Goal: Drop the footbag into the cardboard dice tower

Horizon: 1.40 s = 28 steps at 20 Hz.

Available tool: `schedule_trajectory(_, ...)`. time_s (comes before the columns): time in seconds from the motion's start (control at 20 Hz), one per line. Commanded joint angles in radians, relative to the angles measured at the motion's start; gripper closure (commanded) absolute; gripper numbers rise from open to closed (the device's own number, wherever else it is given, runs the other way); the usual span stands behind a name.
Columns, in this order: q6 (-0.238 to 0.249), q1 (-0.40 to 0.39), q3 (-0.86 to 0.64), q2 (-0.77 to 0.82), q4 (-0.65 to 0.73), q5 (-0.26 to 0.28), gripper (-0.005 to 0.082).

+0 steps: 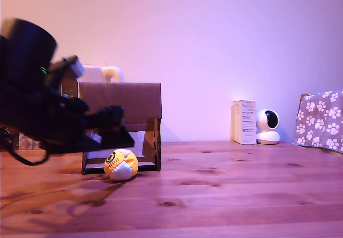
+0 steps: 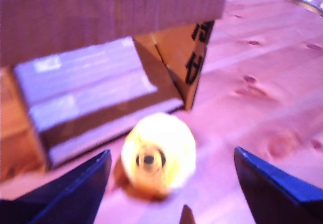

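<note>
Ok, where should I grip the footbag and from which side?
Grip the footbag across its widest part, coming from the open table side: the cardboard dice tower stands close behind it. The open gripper does not yet straddle it.

a wooden table [image 1: 241, 195] holds a white carton [image 1: 245, 121], a white round camera [image 1: 267, 126] beside it, and a paw-print box [image 1: 320, 120].

A plain wall [image 1: 214, 45] fills the far side, washed in pink-violet light. Below it runs a knotty wooden table [image 1: 241, 195]. At the exterior view's right, near the wall, stand 1 white carton [image 1: 245, 121] and 1 small white camera [image 1: 267, 126], with a paw-print cloth [image 1: 320, 120] further right.
</note>
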Motion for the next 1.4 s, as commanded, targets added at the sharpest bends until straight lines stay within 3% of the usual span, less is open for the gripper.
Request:
schedule_trajectory(0.0, 0.006, -0.005, 0.017, 0.060, 0.000, 0.000, 0.0062)
schedule_trajectory(0.2, 0.013, -0.005, 0.079, 0.146, -0.008, 0.004, 0.0078)
schedule_trajectory(0.25, 0.013, -0.005, 0.093, 0.156, -0.030, 0.004, 0.0145)
schedule_trajectory(0.3, 0.013, -0.005, 0.102, 0.156, -0.056, 0.005, 0.0272)
schedule_trajectory(0.4, 0.014, -0.005, 0.105, 0.152, -0.060, 0.011, 0.0589)
schedule_trajectory(0.45, 0.014, -0.005, 0.105, 0.152, -0.057, 0.011, 0.0684)
schedule_trajectory(0.5, 0.014, -0.005, 0.105, 0.151, -0.058, 0.012, 0.0714)
schedule_trajectory(0.75, 0.013, -0.005, 0.105, 0.038, -0.210, 0.050, 0.0713)
schedule_trajectory(1.1, 0.013, -0.005, 0.105, -0.314, -0.555, 0.082, 0.0713)
schedule_trajectory(1.35, 0.013, -0.005, 0.105, -0.510, -0.660, 0.084, 0.0713)
